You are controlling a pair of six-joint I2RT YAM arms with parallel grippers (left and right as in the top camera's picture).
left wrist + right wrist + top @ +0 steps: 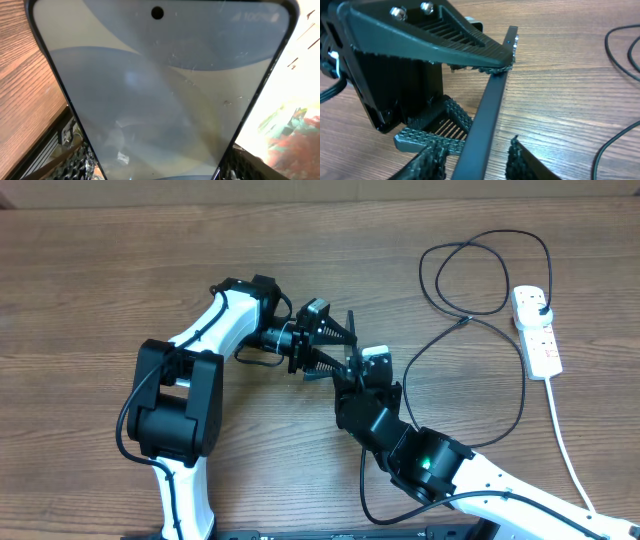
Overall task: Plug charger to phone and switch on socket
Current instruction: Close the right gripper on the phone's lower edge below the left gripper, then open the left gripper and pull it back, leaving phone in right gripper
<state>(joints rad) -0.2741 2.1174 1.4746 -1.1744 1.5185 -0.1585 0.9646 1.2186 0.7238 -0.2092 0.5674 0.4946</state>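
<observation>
**Position.** The slim rectangular smartphone with a blue-and-white screen [160, 100] is held on edge over the brown wooden table [120, 260], near the centre. It is well apart from the narrow white power strip [537, 335] at the far right.

**Grippers.** The left gripper [343, 348] clamps the phone across its width, with its ribbed pads on the two long edges. The right gripper [475, 155] straddles the phone beside that clamp. Its jaws are spread, and a gap shows on one side.

**Handling.**
- The phone is likely rigid and light, with a smooth glass face that is probably slippery.
- Grip it by the edges only, with moderate force, and keep the port end clear.
- The long thin black charger cable [524, 385] lies looped near the strip.
- The cable is limp, so take hold just behind the connector tip. The tip cannot be located here.
</observation>
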